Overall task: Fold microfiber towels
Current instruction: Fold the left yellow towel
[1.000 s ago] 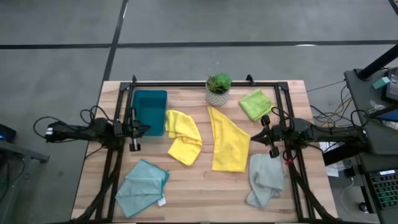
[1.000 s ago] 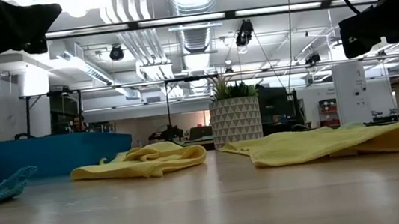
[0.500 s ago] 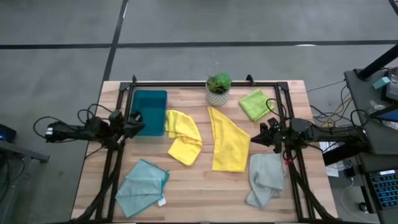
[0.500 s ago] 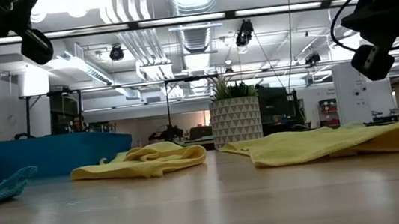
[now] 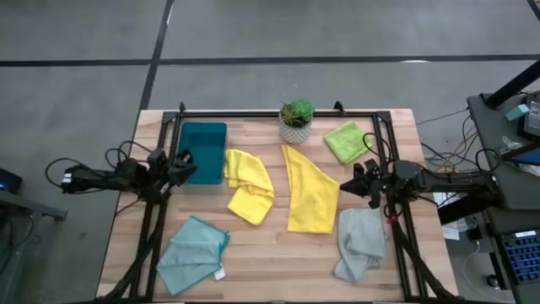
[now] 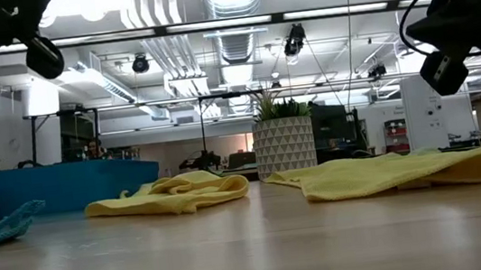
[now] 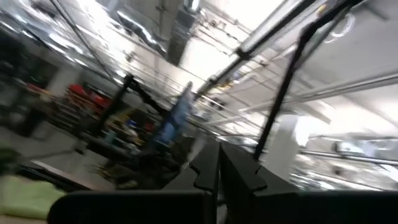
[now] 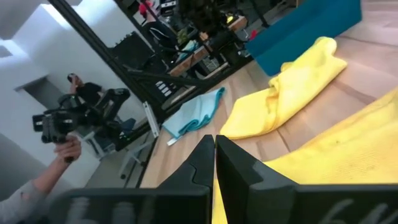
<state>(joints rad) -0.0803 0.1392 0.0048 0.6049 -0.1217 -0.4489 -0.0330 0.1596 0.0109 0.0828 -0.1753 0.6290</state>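
Note:
Five microfiber towels lie flat on the wooden table: a crumpled yellow one (image 5: 249, 186), a spread yellow one (image 5: 310, 198), a lime green one (image 5: 347, 141) at the far right, a pale grey one (image 5: 360, 243) near right, and a light teal one (image 5: 194, 253) with a white tag near left. My left gripper (image 5: 186, 160) hangs shut above the table's left side, tipped upward (image 7: 219, 167). My right gripper (image 5: 353, 180) is shut above the right side, pointing level toward the yellow towels (image 8: 214, 149). Neither touches a towel.
A dark teal tray (image 5: 202, 152) stands at the far left beside my left gripper. A potted plant (image 5: 296, 121) stands at the far middle. A black frame (image 5: 278, 113) runs along the table's far and side edges. A person's hand (image 8: 65, 148) shows beyond the table.
Both grippers have rolled about their own pointing lines while staying in place over the table's sides. My left gripper has also tipped its fingers upward. Both stayed shut. No towel has moved.

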